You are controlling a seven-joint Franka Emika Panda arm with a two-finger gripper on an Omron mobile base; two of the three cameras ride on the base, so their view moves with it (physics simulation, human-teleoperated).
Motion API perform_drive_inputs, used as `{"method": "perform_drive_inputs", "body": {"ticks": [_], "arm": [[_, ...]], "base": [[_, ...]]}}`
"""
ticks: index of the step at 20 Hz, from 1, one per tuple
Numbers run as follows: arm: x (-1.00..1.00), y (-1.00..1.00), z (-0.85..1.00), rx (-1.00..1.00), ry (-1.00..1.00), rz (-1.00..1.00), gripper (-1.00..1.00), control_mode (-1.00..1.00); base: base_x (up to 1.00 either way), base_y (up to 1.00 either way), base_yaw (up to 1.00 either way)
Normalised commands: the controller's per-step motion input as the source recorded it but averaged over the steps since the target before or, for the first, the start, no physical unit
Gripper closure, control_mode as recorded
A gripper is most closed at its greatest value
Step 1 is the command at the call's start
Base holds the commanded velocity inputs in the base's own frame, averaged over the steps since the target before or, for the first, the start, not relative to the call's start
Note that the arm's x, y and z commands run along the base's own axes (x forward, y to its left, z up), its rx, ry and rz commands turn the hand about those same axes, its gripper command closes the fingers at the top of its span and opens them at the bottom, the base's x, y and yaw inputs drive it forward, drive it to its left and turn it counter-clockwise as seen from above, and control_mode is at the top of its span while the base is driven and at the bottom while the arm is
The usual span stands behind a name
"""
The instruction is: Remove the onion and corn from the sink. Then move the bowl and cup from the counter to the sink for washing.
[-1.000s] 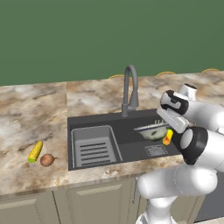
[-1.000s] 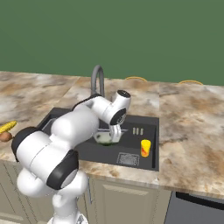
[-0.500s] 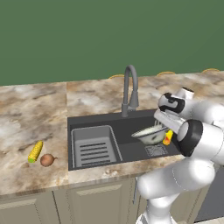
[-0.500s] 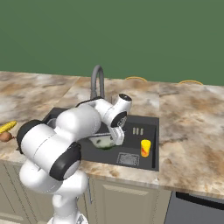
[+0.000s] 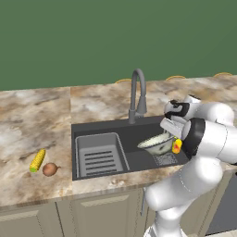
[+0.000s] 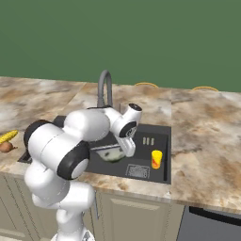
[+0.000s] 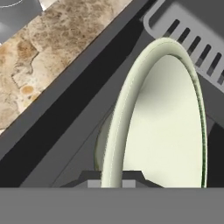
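Observation:
The pale cream-green bowl [image 5: 155,144] hangs tilted low inside the dark sink [image 5: 139,160], right of its ribbed rack. My gripper [image 5: 168,134] is shut on the bowl's rim. In the hand view that rim [image 7: 117,131] runs up from between my gripper [image 7: 111,178] fingertips. The yellow cup [image 5: 176,146] stands upright in the sink just right of the bowl [image 6: 112,153], also beside my gripper [image 6: 127,149] as the cup [image 6: 156,158]. The corn [image 5: 37,160] and the onion [image 5: 49,169] lie side by side on the counter [image 5: 32,129], left of the sink.
The grey gooseneck faucet [image 5: 137,92] rises behind the basin, close to my arm. The ribbed rack [image 5: 99,155] fills the sink's left half. A drain grate [image 6: 137,170] lies near the front wall. Marbled counter [image 6: 207,136] stretches to the right.
The gripper has carried the bowl a little lower and leftward into the sink. Cup, corn and onion have stayed put.

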Motion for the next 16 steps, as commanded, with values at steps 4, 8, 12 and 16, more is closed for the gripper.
{"method": "perform_drive_inputs", "body": {"ticks": [4, 8, 12, 16], "arm": [[0.04, 0.0, -0.24, 0.0, 0.0, 0.07, 1.0, -1.0], [0.13, 0.0, -0.2, 0.0, 0.0, 0.03, 1.0, -1.0], [0.09, 0.0, -0.24, 0.0, 0.0, 0.01, 1.0, -1.0], [0.13, 0.01, -0.23, 0.0, 0.0, 0.0, 1.0, -1.0]], "base": [[0.0, 0.0, 0.0], [0.0, 0.0, 0.0], [0.0, 0.0, 0.0], [0.0, 0.0, 0.0]]}}
